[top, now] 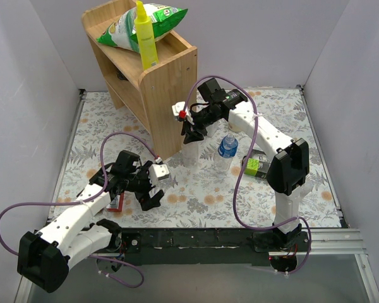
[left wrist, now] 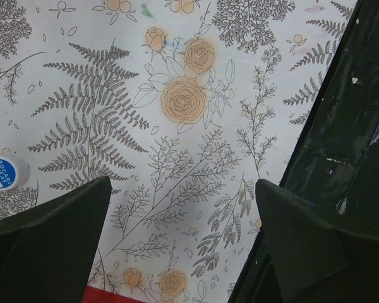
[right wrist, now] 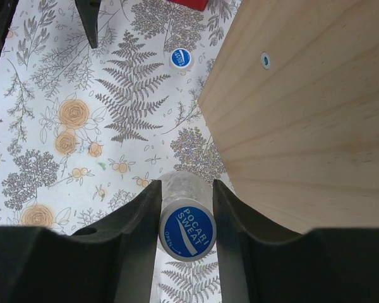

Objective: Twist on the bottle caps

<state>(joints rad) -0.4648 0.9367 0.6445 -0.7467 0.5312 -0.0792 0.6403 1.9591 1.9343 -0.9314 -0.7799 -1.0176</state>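
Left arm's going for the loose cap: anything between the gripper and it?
Nothing visible. The loose blue cap lies on the floral mat just outside the open left gripper. The right gripper grips a capped bottle elsewhere.

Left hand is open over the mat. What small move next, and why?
Probably slide the left hand toward the loose cap, which lies on the mat at the left edge of its wrist view, outside its open jaws. The right hand looks closed on the other cap atop the plain bottle.
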